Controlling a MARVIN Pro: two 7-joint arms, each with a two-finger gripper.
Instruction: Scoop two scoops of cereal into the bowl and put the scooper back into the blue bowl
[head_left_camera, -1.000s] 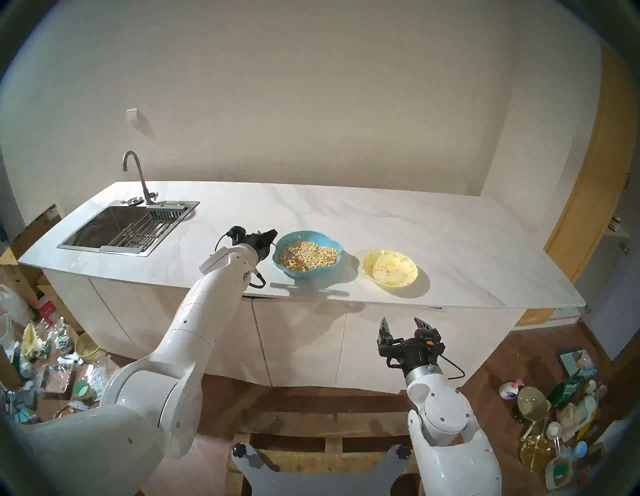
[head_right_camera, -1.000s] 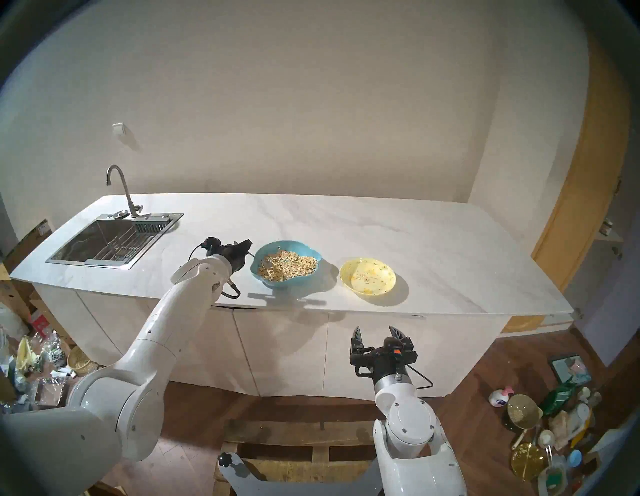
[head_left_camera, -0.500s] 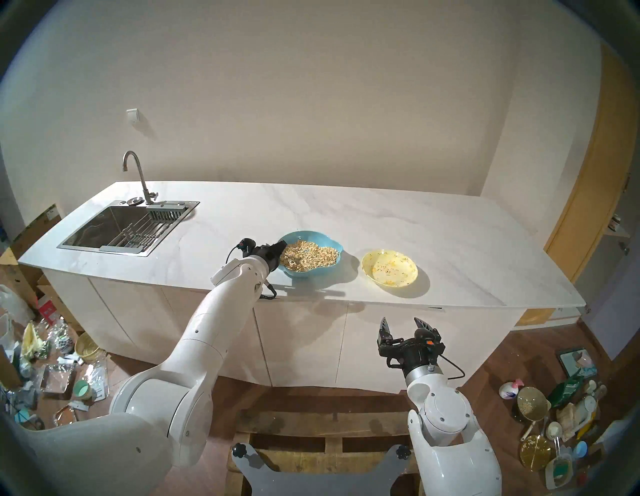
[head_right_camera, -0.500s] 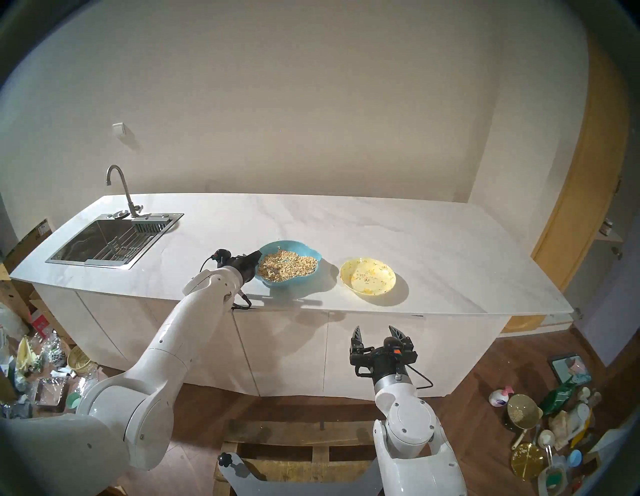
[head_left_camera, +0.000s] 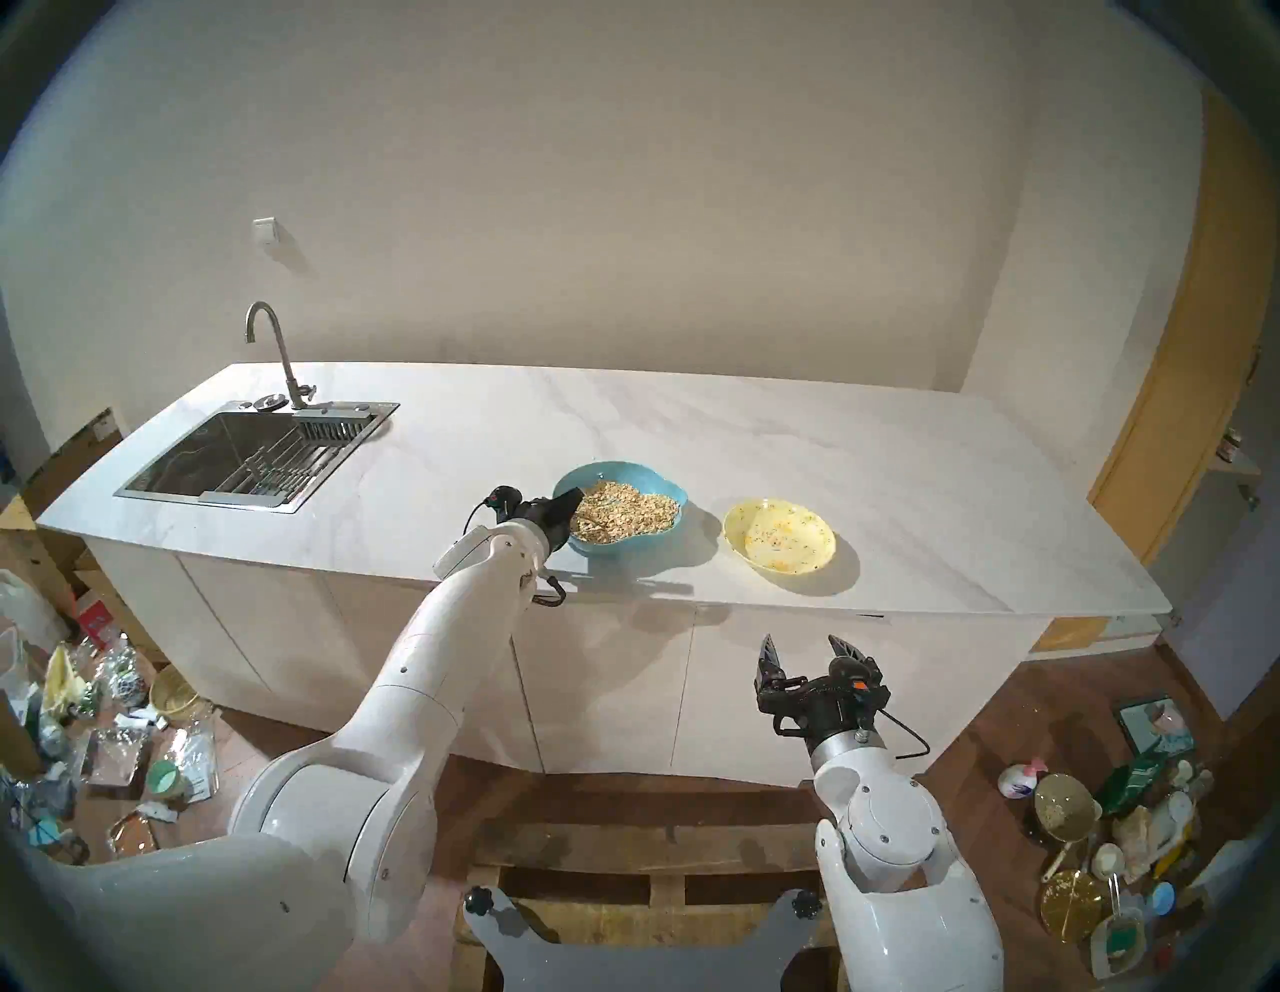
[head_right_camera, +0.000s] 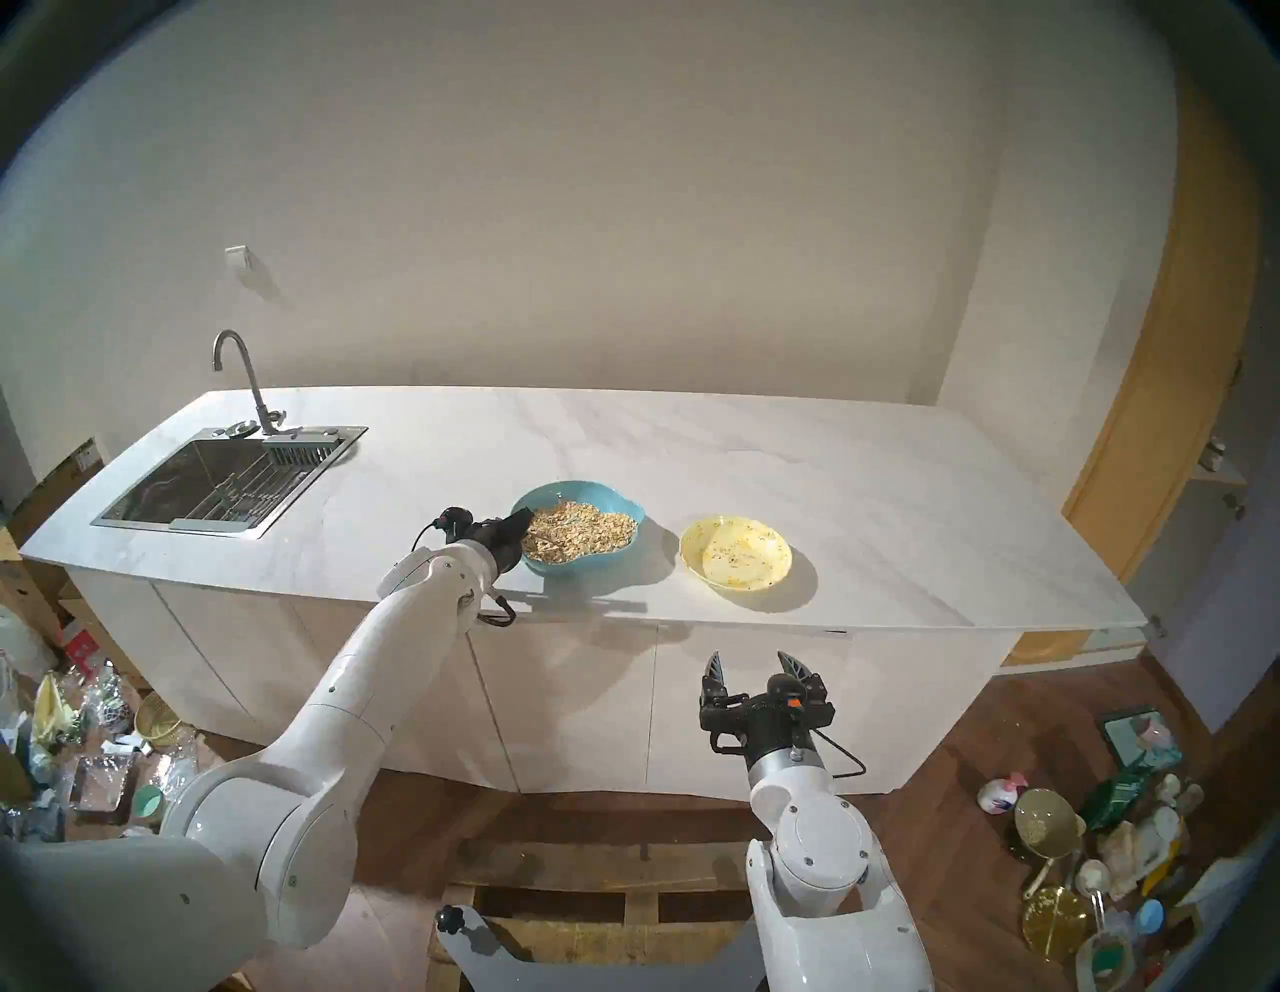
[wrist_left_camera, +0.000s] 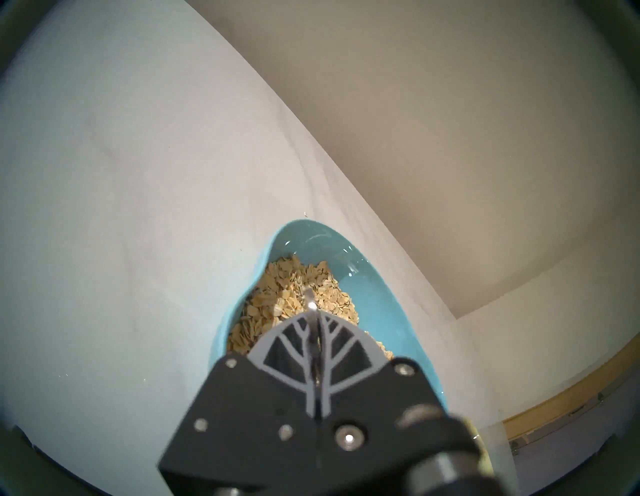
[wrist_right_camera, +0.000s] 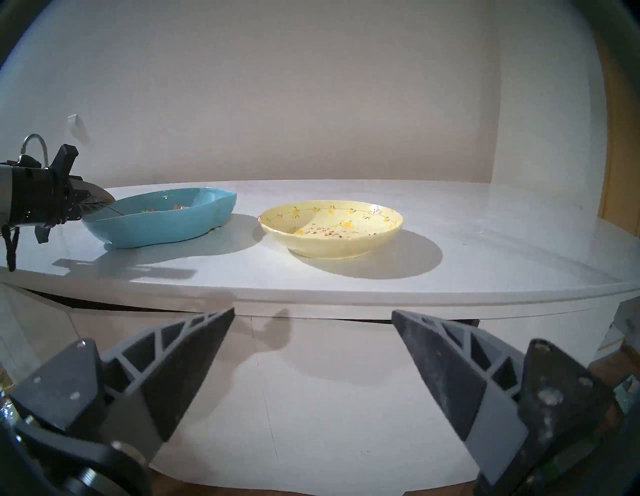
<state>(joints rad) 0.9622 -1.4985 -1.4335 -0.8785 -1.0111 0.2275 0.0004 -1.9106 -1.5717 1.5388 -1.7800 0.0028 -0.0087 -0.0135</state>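
Observation:
The blue bowl (head_left_camera: 627, 470) with a wavy rim stands mid-counter and holds a heap of cereal (head_left_camera: 634, 512). My left gripper (head_left_camera: 571, 500) hangs over its left rim, shut on the thin handle of the scooper (wrist_left_camera: 309, 298), whose head is buried in the flakes (wrist_left_camera: 284, 298). In the left wrist view the fingers (wrist_left_camera: 294, 332) are pressed together around the handle. The pale-yellow bowl (head_left_camera: 779, 547) sits to the right, empty. My right gripper (head_left_camera: 807, 648) is open and empty, below the counter's front edge, facing both bowls (wrist_right_camera: 329, 239).
A steel sink (head_left_camera: 256, 450) with a faucet (head_left_camera: 277, 346) takes up the counter's left end. Clutter covers the floor at the left (head_left_camera: 104, 727) and right (head_left_camera: 1122, 831). A wooden pallet (head_left_camera: 623, 852) lies below me.
My left arm has moved right, carrying the shut gripper from beside the blue bowl to over its left rim, with the scooper pushed further into the cereal. The right arm has not moved.

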